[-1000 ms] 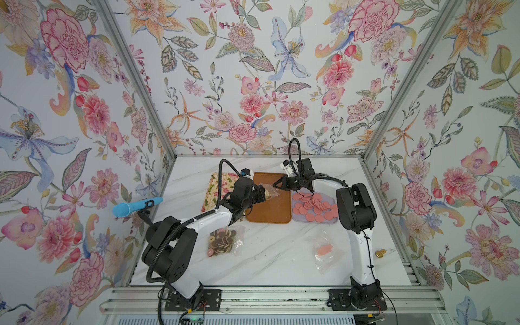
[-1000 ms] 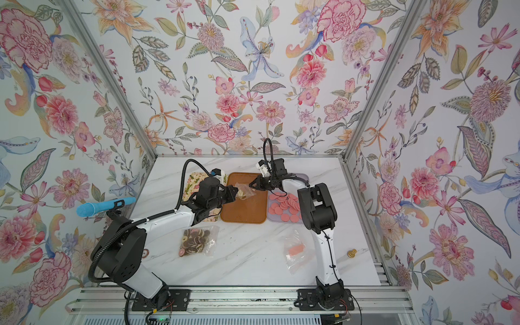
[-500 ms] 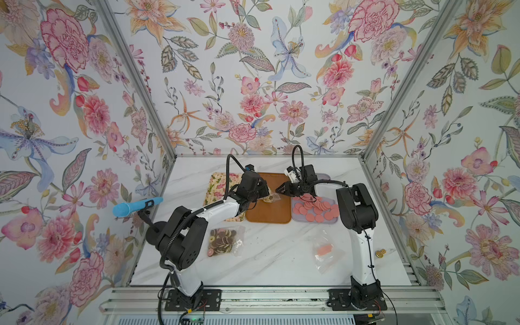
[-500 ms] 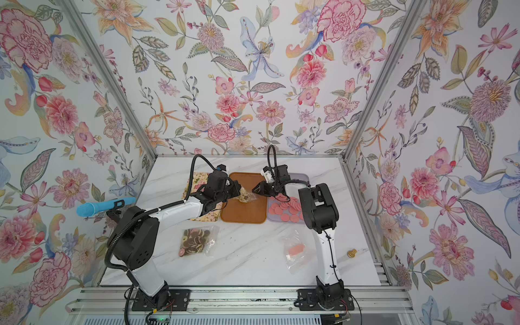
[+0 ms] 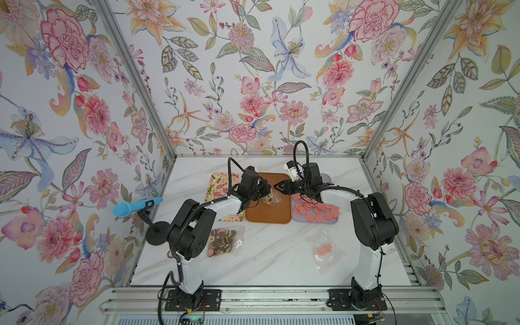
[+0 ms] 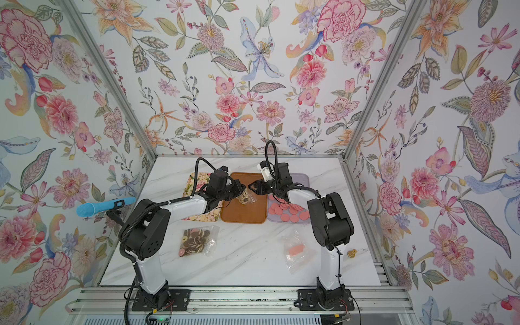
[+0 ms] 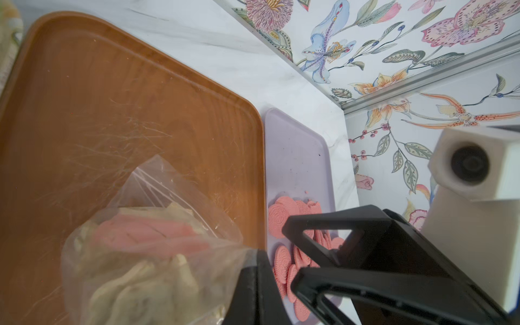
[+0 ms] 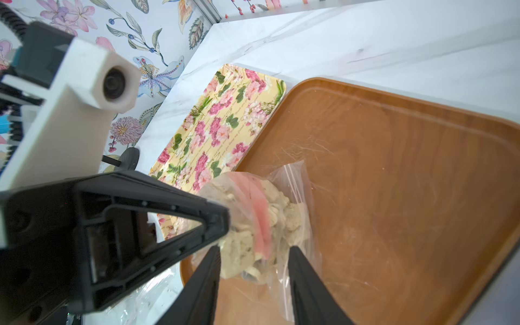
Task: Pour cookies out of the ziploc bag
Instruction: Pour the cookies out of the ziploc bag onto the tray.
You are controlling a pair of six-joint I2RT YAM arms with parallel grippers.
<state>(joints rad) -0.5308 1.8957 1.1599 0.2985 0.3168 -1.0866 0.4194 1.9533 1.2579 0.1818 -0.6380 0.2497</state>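
The right tool point(image 5: 277, 187) has just let go and stands parted beside the ziploc bag point(image 5: 270, 199), which the left tool point(image 5: 266, 193) alone keeps pinched over the brown tray point(image 5: 267, 216), cookies point(image 8: 244, 244) still inside, so tipping remains.

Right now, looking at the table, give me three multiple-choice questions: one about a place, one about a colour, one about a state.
1. The held ziploc bag hangs over which tray? A. floral B. brown C. lavender
2. The cookies lying on the lavender tray are: A. pink B. dark brown C. cream
3. The right end effector is: A. shut on the bag B. shut on a cookie C. open
Answers: 1 B, the bag is above the brown tray; 2 A, only pink rounds lie there; 3 C, its jaws stand apart in the right wrist view.
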